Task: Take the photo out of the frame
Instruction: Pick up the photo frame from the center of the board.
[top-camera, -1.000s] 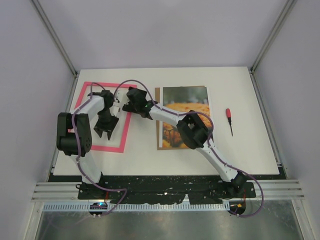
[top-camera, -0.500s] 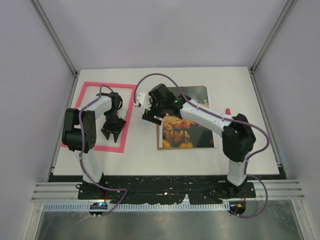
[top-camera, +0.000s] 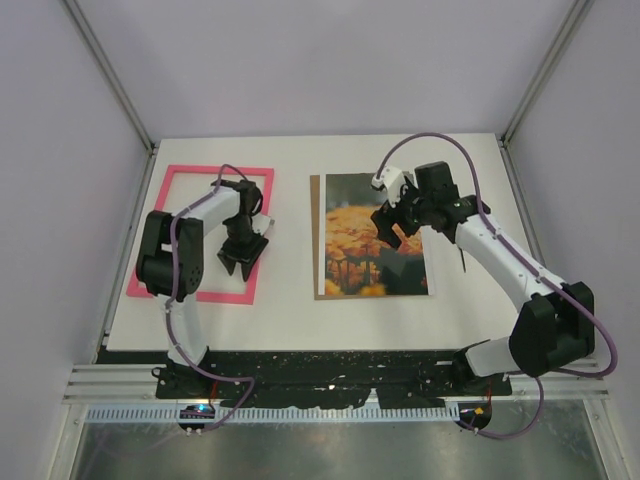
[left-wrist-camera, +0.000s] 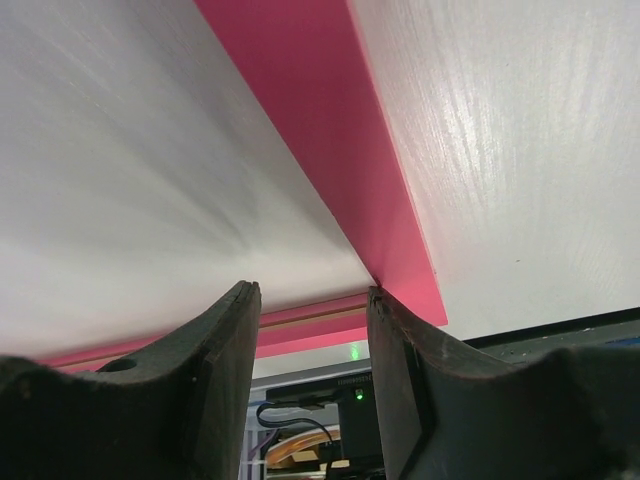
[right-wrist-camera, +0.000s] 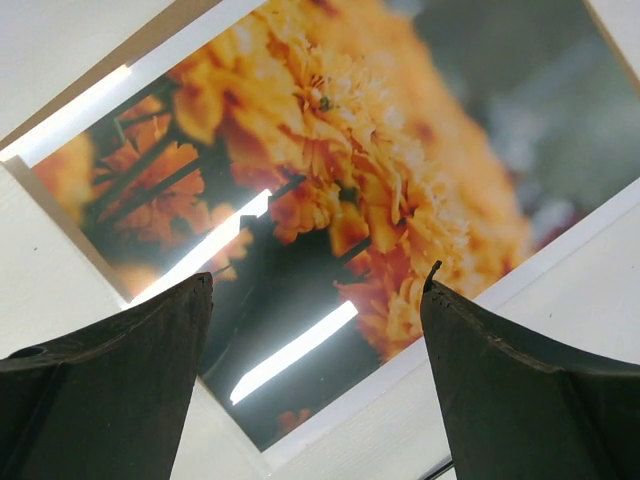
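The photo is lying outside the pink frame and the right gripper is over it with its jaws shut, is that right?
Not quite: the right gripper has its jaws wide open, not shut. The right wrist view shows them spread apart above the flowers. The rest stands: the photo lies outside the pink frame, with the right gripper over it.
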